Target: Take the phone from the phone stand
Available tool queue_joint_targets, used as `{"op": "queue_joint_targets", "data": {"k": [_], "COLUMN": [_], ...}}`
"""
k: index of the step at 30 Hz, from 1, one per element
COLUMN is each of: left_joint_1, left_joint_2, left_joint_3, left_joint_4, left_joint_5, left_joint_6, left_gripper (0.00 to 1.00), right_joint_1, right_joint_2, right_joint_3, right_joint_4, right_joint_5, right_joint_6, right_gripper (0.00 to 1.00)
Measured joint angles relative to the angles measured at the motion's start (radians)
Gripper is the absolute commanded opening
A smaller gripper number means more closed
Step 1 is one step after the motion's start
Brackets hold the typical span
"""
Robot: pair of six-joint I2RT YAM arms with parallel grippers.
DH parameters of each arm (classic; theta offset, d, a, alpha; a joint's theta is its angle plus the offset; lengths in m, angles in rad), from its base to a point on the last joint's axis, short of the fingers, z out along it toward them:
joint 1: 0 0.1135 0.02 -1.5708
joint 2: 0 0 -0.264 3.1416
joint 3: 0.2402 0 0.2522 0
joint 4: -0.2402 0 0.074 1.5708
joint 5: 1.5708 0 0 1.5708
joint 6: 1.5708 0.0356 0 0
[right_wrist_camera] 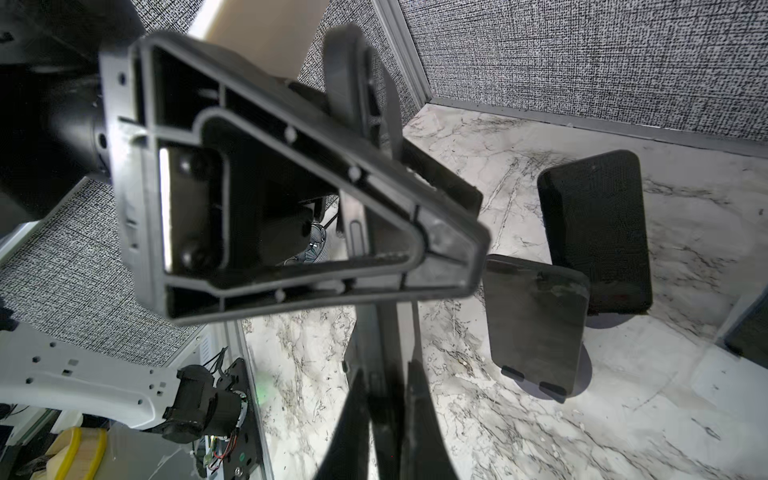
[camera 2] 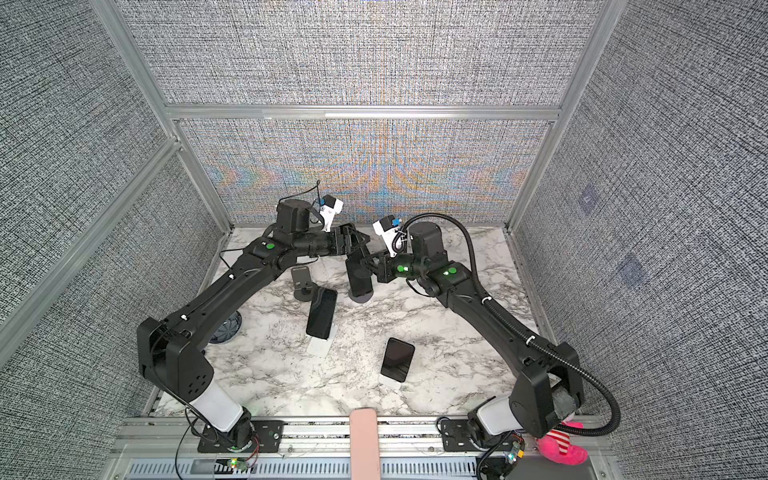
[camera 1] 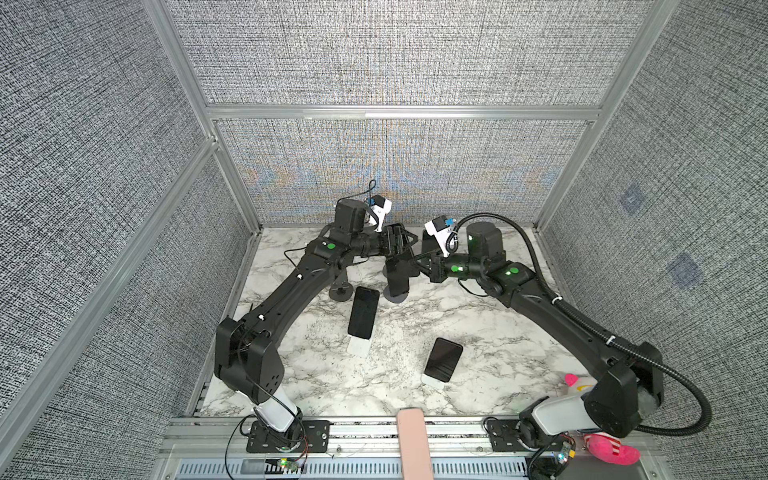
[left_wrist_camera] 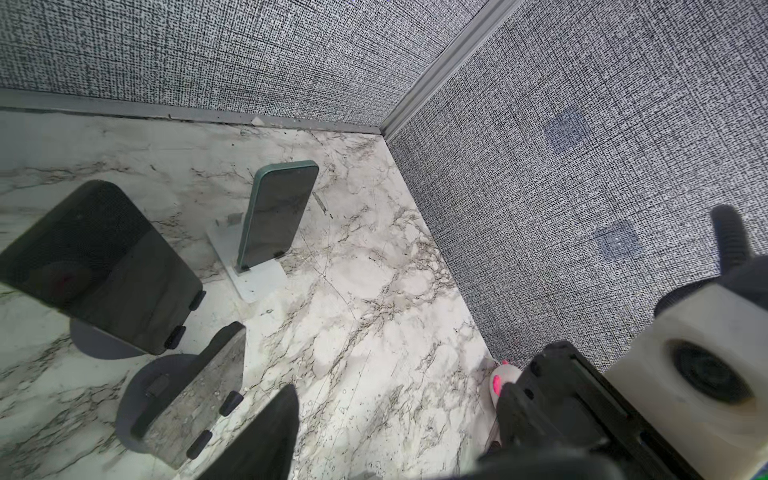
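My R pincer is clenched on the phone at its upper edge on my side. In the R wrist view a thin dark edge runs between my fingertips. Phone is out of its stand, held in the air between my two pincers, back centre. Step in hand, by my reading: lift done, phone passing from L pincer to R. Next move calls for opening the L pincer & leaving the phone to the R, then carrying it clear. My L pincer, spread round the phone, holds it across its width. Second phone & third phone sit nearer the front, well apart.
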Motion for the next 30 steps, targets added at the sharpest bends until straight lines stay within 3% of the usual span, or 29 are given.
{"op": "queue_joint_targets", "data": {"k": [6,13,18,25,27,30], "left_joint_1": [0.001,0.001,-0.001,-0.002,-0.002,-0.002], "left_joint_2": [0.000,0.000,0.000,0.000,0.000,0.002], "left_joint_3": [-0.037,-0.092,-0.132,-0.158,-0.163,-0.168], "left_joint_4": [0.046,0.144,0.228,0.293,0.311,0.326], "left_joint_5": [-0.004,0.014,0.040,0.056,0.056,0.061], "left_joint_6": [-0.024,-0.059,-0.096,-0.121,-0.129,-0.144], "left_gripper": [0.50,0.78,0.82,0.80,0.74,0.55], "right_joint_1": [0.000,-0.001,-0.023,-0.046,-0.056,-0.068], "right_joint_2": [0.016,0.016,0.018,0.007,0.002,0.005], "right_joint_3": [0.015,0.021,0.029,0.016,0.008,0.005], "right_joint_4": [-0.026,-0.052,-0.060,-0.059,-0.059,-0.048], "right_joint_5": [0.011,0.029,0.029,0.027,0.022,0.005], "right_joint_6": [-0.018,-0.029,0.009,0.040,0.050,0.064], "right_gripper": [0.00,0.00,0.00,0.00,0.00,0.00]}}
